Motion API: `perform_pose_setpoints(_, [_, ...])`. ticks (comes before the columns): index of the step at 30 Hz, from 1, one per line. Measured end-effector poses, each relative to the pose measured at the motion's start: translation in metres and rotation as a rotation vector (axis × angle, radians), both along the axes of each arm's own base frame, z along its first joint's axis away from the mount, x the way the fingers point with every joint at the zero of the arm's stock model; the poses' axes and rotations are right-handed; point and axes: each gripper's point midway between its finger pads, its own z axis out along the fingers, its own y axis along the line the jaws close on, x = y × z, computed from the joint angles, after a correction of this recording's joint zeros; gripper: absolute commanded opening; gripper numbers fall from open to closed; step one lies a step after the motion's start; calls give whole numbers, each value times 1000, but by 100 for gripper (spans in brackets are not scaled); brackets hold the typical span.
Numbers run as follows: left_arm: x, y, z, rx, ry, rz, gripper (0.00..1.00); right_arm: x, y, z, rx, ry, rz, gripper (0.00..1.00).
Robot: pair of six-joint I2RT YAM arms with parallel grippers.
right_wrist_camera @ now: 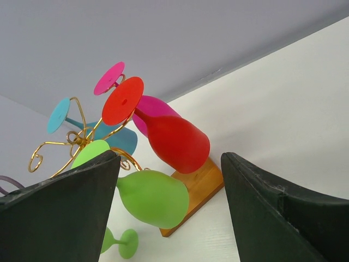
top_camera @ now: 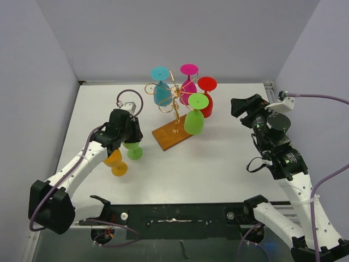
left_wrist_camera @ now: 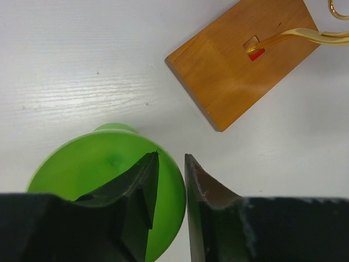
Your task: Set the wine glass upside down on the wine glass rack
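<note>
With left claw (left_wrist_camera: 172,158) narrow astride green wine glass (left_wrist_camera: 98,164) rim, pinch not tellable, squeeze firmly before lifting off desk (left_wrist_camera: 82,65); invert clear of wine glass rack (left_wrist_camera: 240,54); right claw (right_wrist_camera: 170,158) gaping, empty.

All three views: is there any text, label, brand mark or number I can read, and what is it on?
None readable in any view.
On the base: nothing, bare wood.
On the red glass and the green glass: nothing, plain colour.
On the right arm: no marking legible at this size.
</note>
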Motion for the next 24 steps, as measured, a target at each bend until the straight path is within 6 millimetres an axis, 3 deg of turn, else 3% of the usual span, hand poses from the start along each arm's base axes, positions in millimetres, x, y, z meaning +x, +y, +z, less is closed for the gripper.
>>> perform_pose_setpoints(10, [5, 3, 3, 30, 13, 16, 4, 0, 0, 2, -17, -10, 2, 76])
perform_pose_setpoints(19, [4, 8, 22, 27, -50, 26, 2, 0, 0, 3, -11, -15, 6, 76])
perform_pose_setpoints(24, [2, 18, 50, 20, -147, 64, 2, 0, 3, 3, -3, -15, 21, 76])
